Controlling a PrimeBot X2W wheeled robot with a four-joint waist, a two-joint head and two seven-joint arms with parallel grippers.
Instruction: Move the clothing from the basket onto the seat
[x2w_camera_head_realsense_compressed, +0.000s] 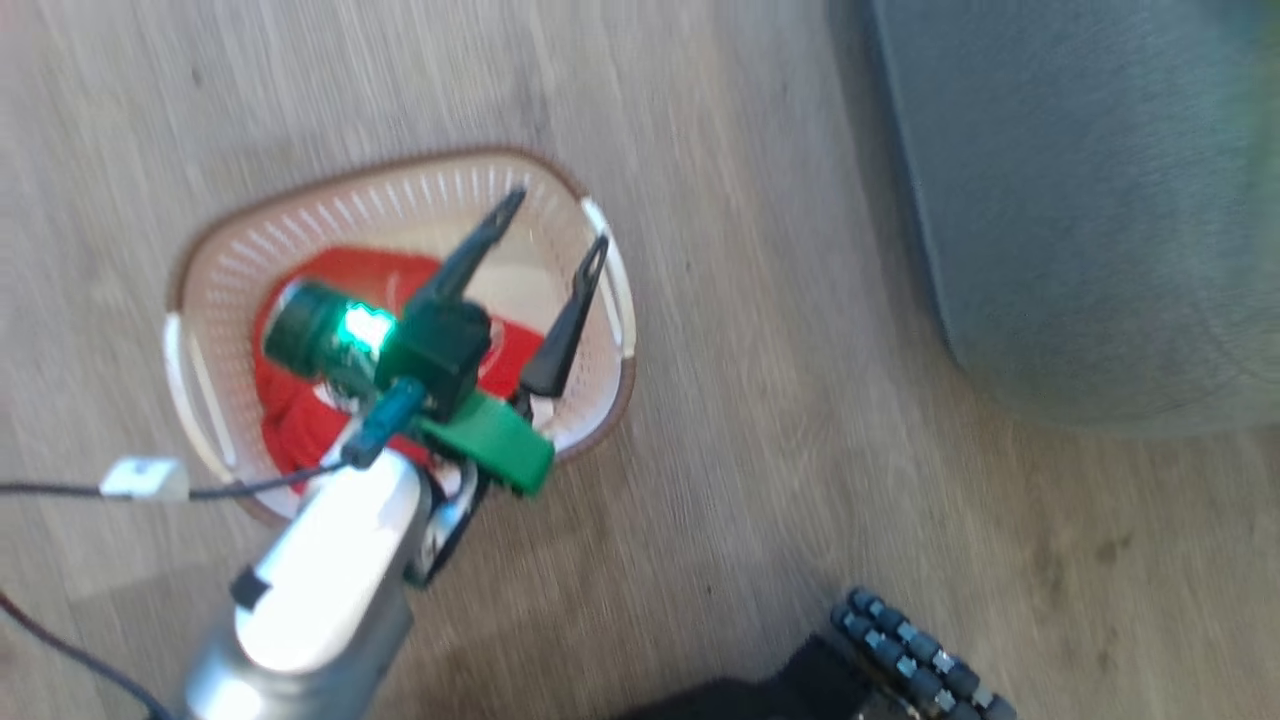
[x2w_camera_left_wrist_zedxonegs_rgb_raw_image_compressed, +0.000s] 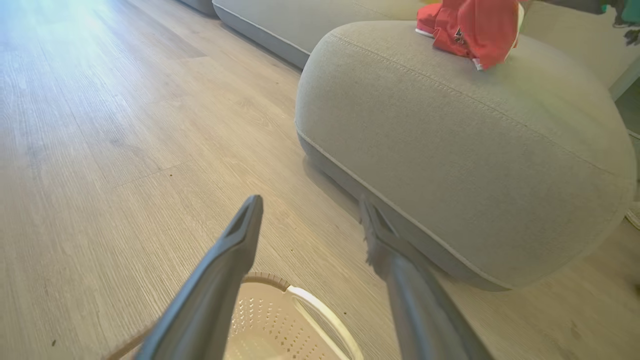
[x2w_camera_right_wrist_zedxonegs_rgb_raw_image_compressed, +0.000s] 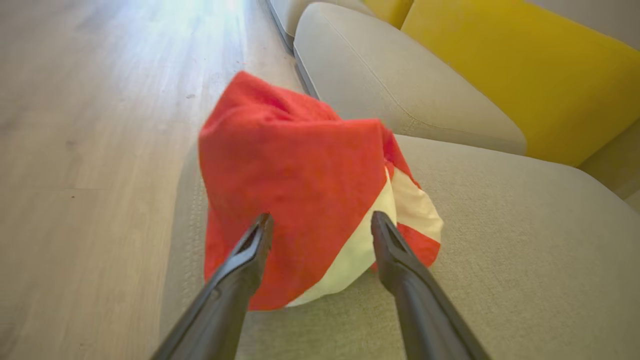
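A: Item one, the basket (x2w_camera_head_realsense_compressed: 330, 215)?
B: Cream, perforated, brown rim, white handles. It stands on the wood floor (x2w_camera_head_realsense_compressed: 760, 480), towards 9 o'clock from the centre of the head view.
A: Contents?
B: One red garment (x2w_camera_head_realsense_compressed: 360, 268), bunched on the basket's bottom and partly hidden by the left arm.
A: Item two, the seat (x2w_camera_head_realsense_compressed: 1080, 200)?
B: Grey upholstered cushion, at 2 o'clock from the basket, with bare floor between the two.
A: Anything on it?
B: One red-and-white garment (x2w_camera_right_wrist_zedxonegs_rgb_raw_image_compressed: 295, 190), heaped on the top surface near the seat's edge.
A: Left gripper (x2w_camera_head_realsense_compressed: 557, 220)?
B: Above the basket, fingers spread wide, pointing to 1 o'clock.
A: Right gripper (x2w_camera_right_wrist_zedxonegs_rgb_raw_image_compressed: 321, 216)?
B: Over the seat, fingers apart, tips at either side of the heaped garment's near face in its wrist view. I cannot tell if they touch the cloth.
A: Other stock?
B: A yellow cushion (x2w_camera_right_wrist_zedxonegs_rgb_raw_image_compressed: 525, 75) at 2 o'clock beyond the seat, and a second grey cushion (x2w_camera_right_wrist_zedxonegs_rgb_raw_image_compressed: 400, 85) at 12.
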